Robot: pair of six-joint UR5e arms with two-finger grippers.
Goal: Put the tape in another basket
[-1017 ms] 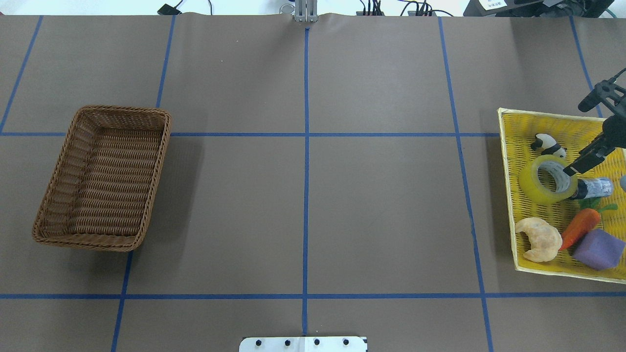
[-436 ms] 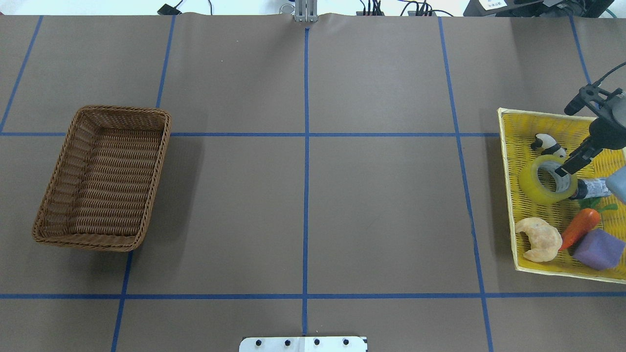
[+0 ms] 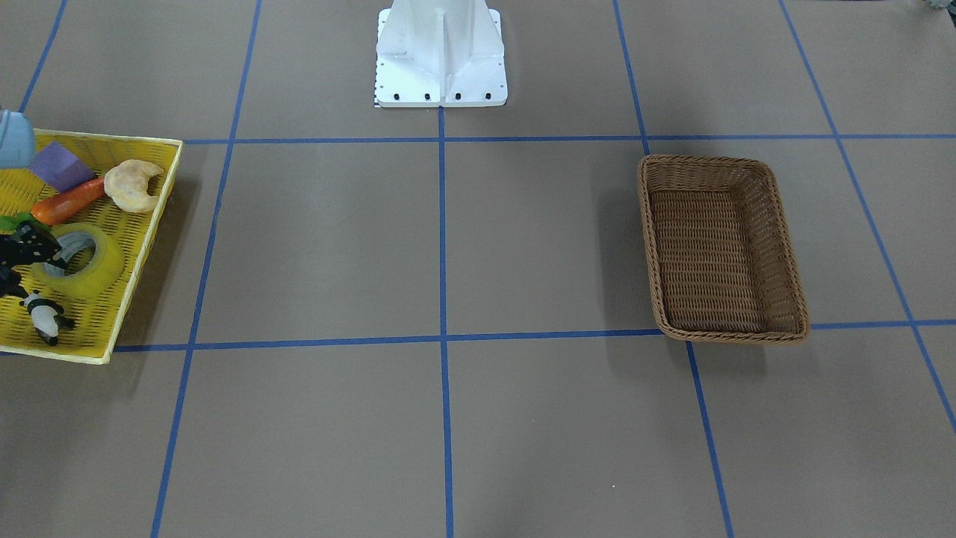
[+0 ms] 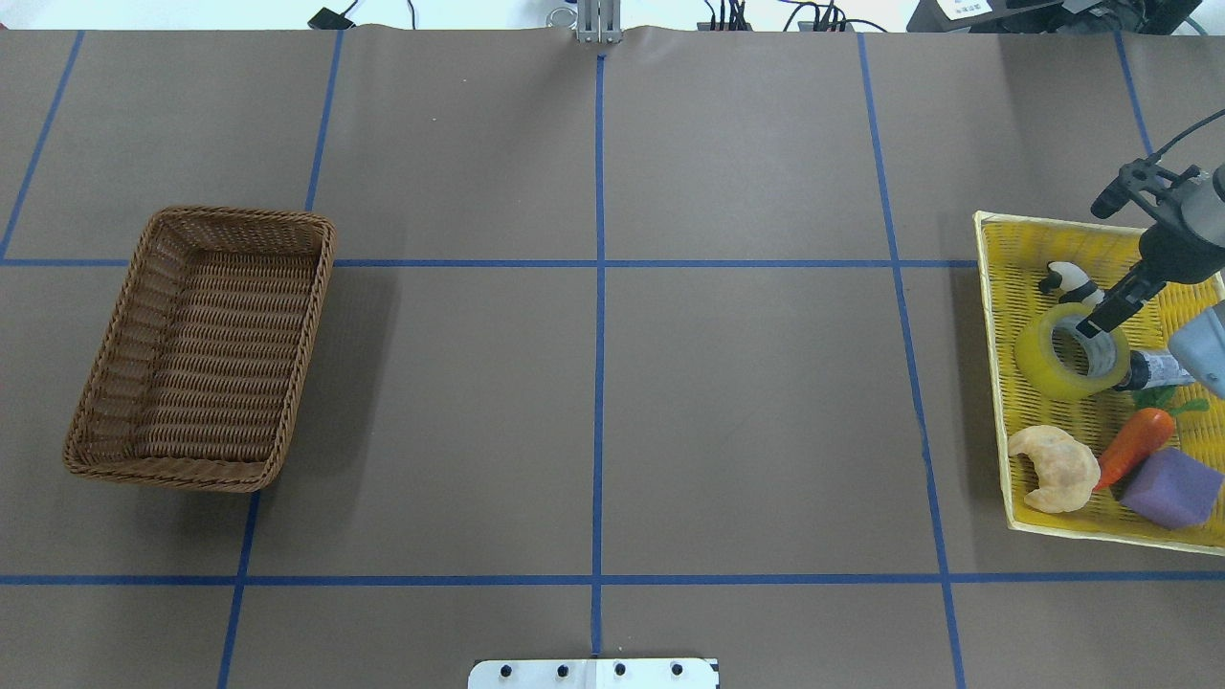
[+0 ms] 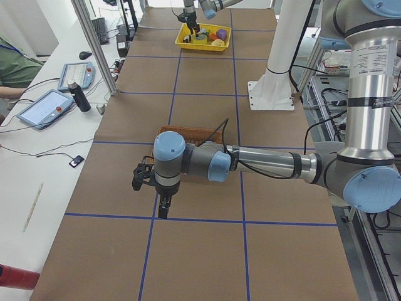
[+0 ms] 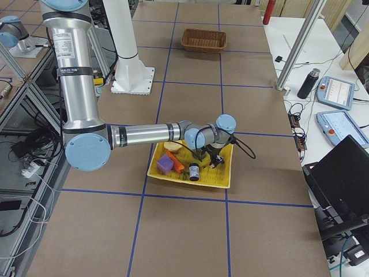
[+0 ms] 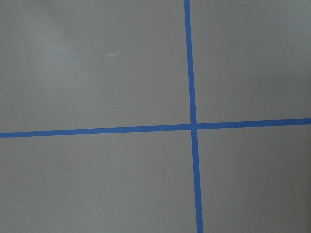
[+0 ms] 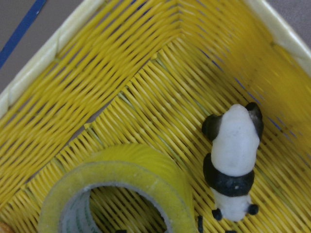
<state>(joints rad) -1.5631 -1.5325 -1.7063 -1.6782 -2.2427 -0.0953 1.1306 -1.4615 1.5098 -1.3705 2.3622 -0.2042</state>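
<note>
One small bottle (image 4: 1163,366) touching the tape (image 4: 1043,368) bears a label too small to read. The tape, translucent yellow with a grey-white core, lies flat in the yellow tray (image 4: 995,287). The right gripper (image 4: 1091,325) is parted astride its wall, unclamped. Whether the left gripper (image 5: 164,210) is parted, I cannot tell.

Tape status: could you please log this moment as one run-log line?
right fingers: open at tape rim | tape: lying in yellow tray | basket: holds no tape
</note>
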